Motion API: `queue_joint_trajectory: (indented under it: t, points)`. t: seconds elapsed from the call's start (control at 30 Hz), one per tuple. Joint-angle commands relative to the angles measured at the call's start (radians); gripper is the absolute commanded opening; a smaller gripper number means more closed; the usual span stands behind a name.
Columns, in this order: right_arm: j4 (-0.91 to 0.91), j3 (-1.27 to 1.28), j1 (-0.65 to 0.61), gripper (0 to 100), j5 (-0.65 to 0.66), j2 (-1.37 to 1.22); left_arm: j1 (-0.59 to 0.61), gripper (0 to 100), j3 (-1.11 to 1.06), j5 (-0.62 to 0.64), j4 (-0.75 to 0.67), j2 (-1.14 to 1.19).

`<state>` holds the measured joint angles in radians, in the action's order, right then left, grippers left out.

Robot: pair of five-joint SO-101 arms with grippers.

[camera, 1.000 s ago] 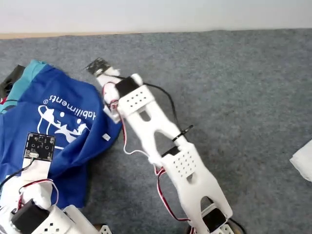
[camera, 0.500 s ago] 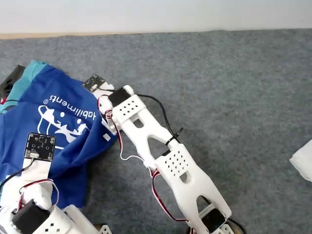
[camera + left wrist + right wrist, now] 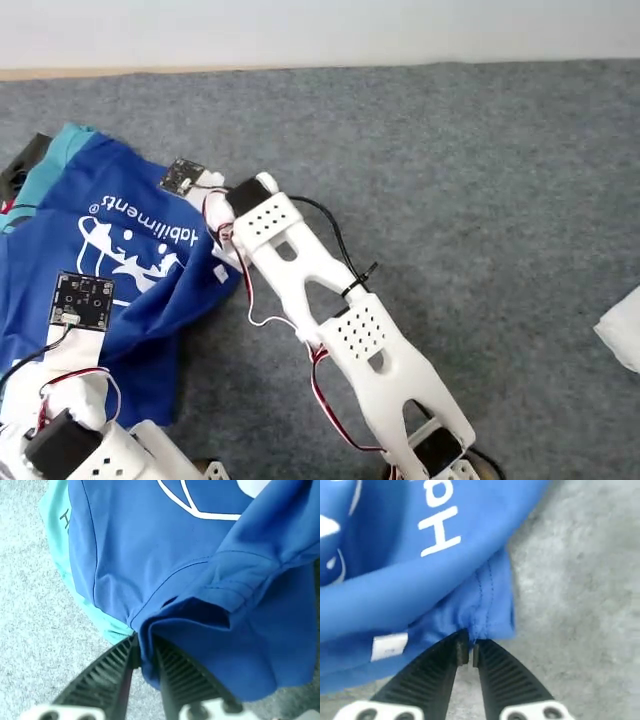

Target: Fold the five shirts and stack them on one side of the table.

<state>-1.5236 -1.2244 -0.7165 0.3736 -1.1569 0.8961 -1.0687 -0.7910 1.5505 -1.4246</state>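
Observation:
A blue shirt (image 3: 120,250) with white print lies at the table's left, over a teal shirt (image 3: 55,155). My left gripper (image 3: 145,652) is shut on a fold of the blue shirt (image 3: 200,575) at its near-left part; the teal shirt (image 3: 75,587) peeks out beside it. My right gripper (image 3: 467,647) is shut on the blue shirt's hem (image 3: 485,605), at the shirt's right edge (image 3: 215,255) in the high view. A small white label (image 3: 390,645) shows beside the pinch.
Grey carpet-like tabletop (image 3: 480,180) stretches free to the right and back. A white cloth (image 3: 622,330) lies at the right edge. A dark object (image 3: 22,160) sits at the far left beyond the shirts. The pale wall runs along the back.
The right arm has come down a little and shut its gripper on the blue shirt's right edge. The left arm has stayed put.

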Motion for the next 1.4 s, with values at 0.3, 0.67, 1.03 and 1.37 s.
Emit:
queue_joint_trajectory:
  t: [0.3,0.67,1.03,1.37]
  points:
    - [-0.277,-0.239,0.228,1.1,0.075,0.093,0.000,0,0.010,-0.002,-0.025,-0.005]
    - [-0.274,-0.084,0.481,1.1,0.144,0.236,-0.238,0,0.108,0.104,-0.023,-0.005]
    - [-0.271,0.006,0.237,6.2,0.187,0.280,-0.239,0,0.107,0.157,-0.023,0.002]
    - [-0.274,0.095,0.018,25.4,0.242,0.289,-0.114,0,0.053,0.153,-0.025,0.002]
